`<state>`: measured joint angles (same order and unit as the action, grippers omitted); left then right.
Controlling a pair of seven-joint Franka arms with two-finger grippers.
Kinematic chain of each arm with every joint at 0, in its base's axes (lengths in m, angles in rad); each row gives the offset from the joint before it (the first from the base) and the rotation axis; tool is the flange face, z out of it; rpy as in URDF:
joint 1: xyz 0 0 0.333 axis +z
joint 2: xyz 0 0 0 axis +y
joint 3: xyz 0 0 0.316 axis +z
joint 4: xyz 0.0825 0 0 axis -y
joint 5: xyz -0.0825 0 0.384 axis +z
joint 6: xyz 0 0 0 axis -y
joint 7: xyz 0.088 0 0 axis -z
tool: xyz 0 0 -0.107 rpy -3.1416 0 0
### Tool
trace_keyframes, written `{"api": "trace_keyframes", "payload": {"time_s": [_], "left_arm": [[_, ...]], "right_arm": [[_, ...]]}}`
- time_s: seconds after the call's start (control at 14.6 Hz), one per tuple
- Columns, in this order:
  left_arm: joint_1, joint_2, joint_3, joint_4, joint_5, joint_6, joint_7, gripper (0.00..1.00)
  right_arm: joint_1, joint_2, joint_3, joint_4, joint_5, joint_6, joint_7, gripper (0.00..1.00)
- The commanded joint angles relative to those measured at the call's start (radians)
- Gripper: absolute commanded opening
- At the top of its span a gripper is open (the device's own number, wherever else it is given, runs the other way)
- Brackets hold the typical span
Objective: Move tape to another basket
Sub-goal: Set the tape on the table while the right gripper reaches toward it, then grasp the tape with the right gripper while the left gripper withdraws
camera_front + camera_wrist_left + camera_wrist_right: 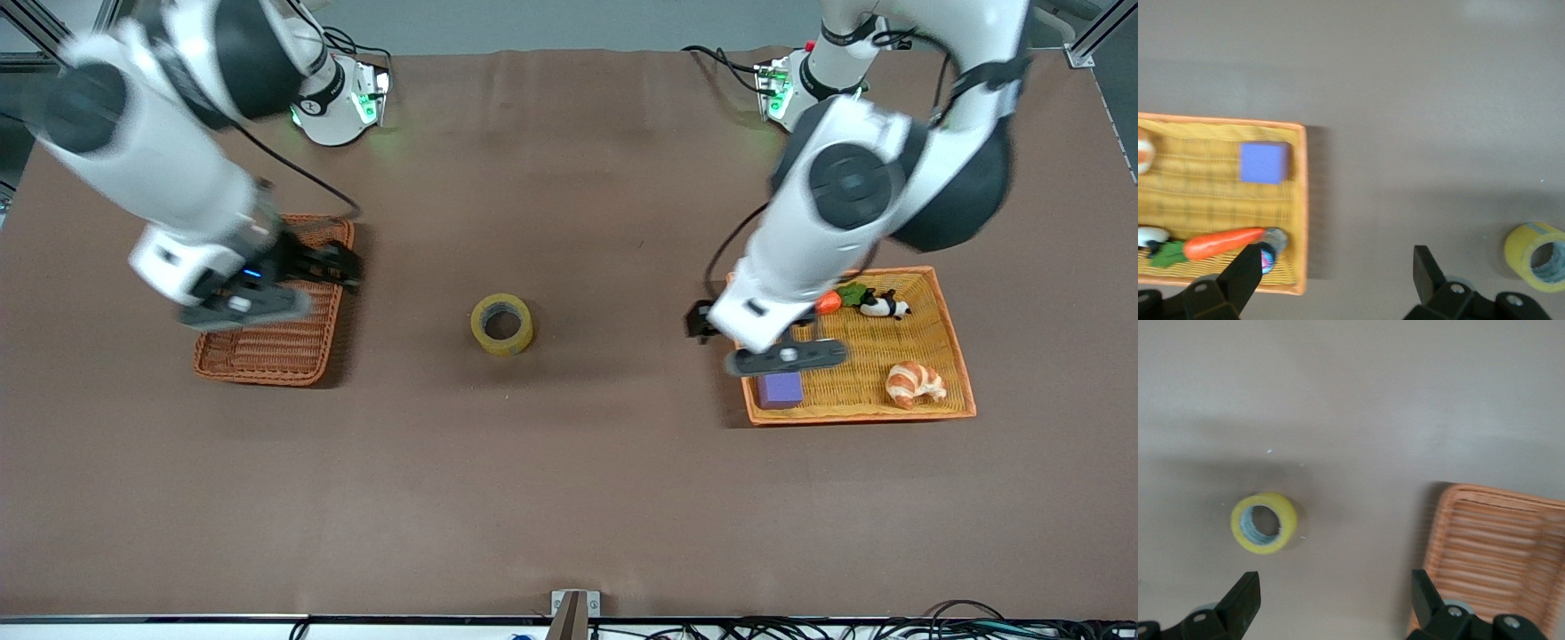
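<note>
Tan tape (502, 324): translucent yellowish ring with a wide hole, lying flat on the brown table cloth (569, 498) between the two baskets, touching neither.
Basket (276, 342): reddish-brown woven wicker, rectangular with rounded corners and raised sides, at the right arm's end of the table; partly covered by the right arm.
Tray (947, 356): bright orange-yellow flat weave, at the left arm's end; one corner hidden by the left arm.
Tray contents: smooth purple block (780, 389) at the corner nearest the front camera, glossy croissant (915, 383), orange carrot (1223, 243) with green top, small black-and-white toy panda.
Left gripper (1338, 267): black fingers spread wide, holding nothing, over the tray's edge facing the tape.
Right gripper (1336, 597): fingers spread apart, holding nothing, over the basket's edge facing the tape.
Writing: none readable.
</note>
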<state>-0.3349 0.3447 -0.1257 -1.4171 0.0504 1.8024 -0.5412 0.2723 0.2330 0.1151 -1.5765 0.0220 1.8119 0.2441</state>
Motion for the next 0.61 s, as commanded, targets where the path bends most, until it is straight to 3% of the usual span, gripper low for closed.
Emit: {"api": "trace_keyframes", "payload": {"time_s": [0.0, 0.14, 0.34, 0.55], "left_arm": [[0.075, -0.209, -0.006, -0.19, -0.023, 0.023, 0.097, 1.0], [0.14, -0.265, -0.008, -0.216, -0.03, 0.018, 0.153, 1.0], [0.21, -0.348, -0.006, -0.255, -0.033, 0.008, 0.242, 1.0], [0.287, -0.368, 0.001, -0.25, -0.029, -0.083, 0.291, 1.0]], "right_arm": [[0.022, 0.061, 0.041, -0.107, 0.01, 0.18, 0.046, 1.0], [0.094, 0.115, 0.041, -0.192, -0.002, 0.33, 0.116, 1.0], [0.157, 0.182, 0.041, -0.247, -0.029, 0.426, 0.129, 1.0], [0.174, 0.215, 0.041, -0.334, -0.086, 0.542, 0.13, 1.0]]}}
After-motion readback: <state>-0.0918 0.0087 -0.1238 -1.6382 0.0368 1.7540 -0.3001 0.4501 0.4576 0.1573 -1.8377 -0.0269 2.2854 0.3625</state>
